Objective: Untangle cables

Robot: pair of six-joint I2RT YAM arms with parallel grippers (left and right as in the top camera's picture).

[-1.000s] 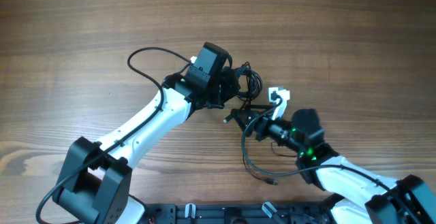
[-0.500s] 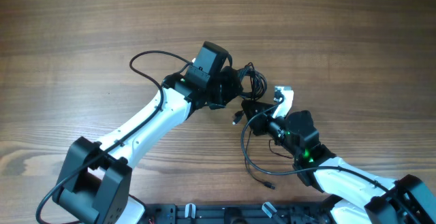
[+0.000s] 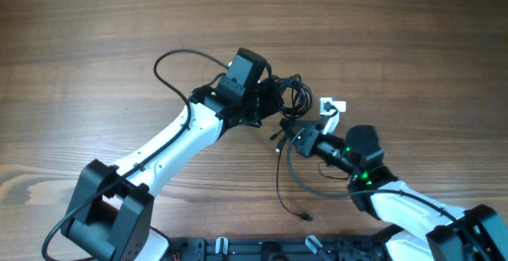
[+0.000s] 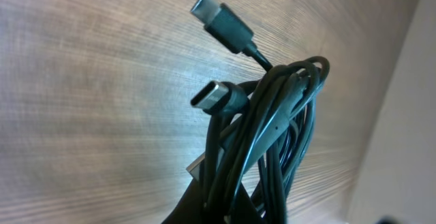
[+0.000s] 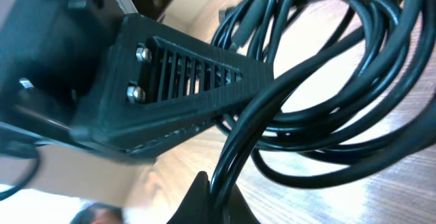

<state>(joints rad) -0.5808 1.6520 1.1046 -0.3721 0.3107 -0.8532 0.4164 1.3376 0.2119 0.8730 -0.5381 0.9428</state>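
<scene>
The cables (image 3: pixel 292 93) are thin black cords bunched in a knot at the table's middle. My left gripper (image 3: pixel 276 102) is shut on this bunch from the left. In the left wrist view the bunch (image 4: pixel 272 129) rises from the shut jaws, with two plug ends (image 4: pixel 216 13) sticking out. My right gripper (image 3: pixel 295 136) is just below the knot, shut on one strand (image 5: pixel 238 135) that runs up into the coils (image 5: pixel 340 115). A loose strand (image 3: pixel 282 186) hangs toward the front and ends in a plug (image 3: pixel 308 216).
The left arm's own thicker wire (image 3: pixel 171 61) loops out over the wood at the left. A small white piece (image 3: pixel 332 105) sits just right of the knot. The left gripper's ribbed finger (image 5: pixel 184 81) fills the upper left of the right wrist view.
My right gripper has shut on a strand below the knot. The loose strand's loop has swung leftward. The left gripper has kept its hold.
</scene>
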